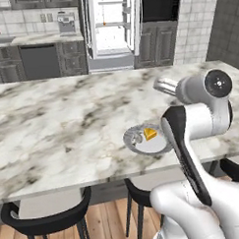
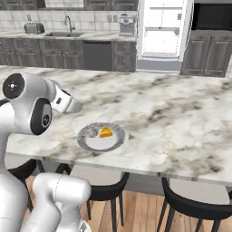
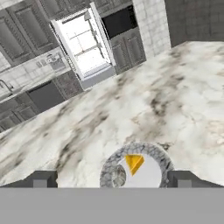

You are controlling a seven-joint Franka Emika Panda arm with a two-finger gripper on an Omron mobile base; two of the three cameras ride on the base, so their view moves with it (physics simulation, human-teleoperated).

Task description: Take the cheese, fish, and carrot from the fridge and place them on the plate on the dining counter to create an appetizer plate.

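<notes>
On plate (image 2: pixel 118 140): cheese (image 2: pixel 106 132), fish (image 2: pixel 91 133)

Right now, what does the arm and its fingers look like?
Glossy white rounded arm segments, with a black stripe down one link and a dark round joint cap ringed in grey. No cables visible. The fingers are small, blocky and dark grey, with paler grey pads.

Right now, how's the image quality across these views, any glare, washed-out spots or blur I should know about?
Left base view: the open fridge interior is blown out white, and the plate looks soft. Right base view: same bright fridge; the cheese reads clearly, but the grey item beside it is too blurry to identify. Hand view: tilted frame, fridge glare again, coarse marble on the dining counter, open gripper tips dark.
</notes>
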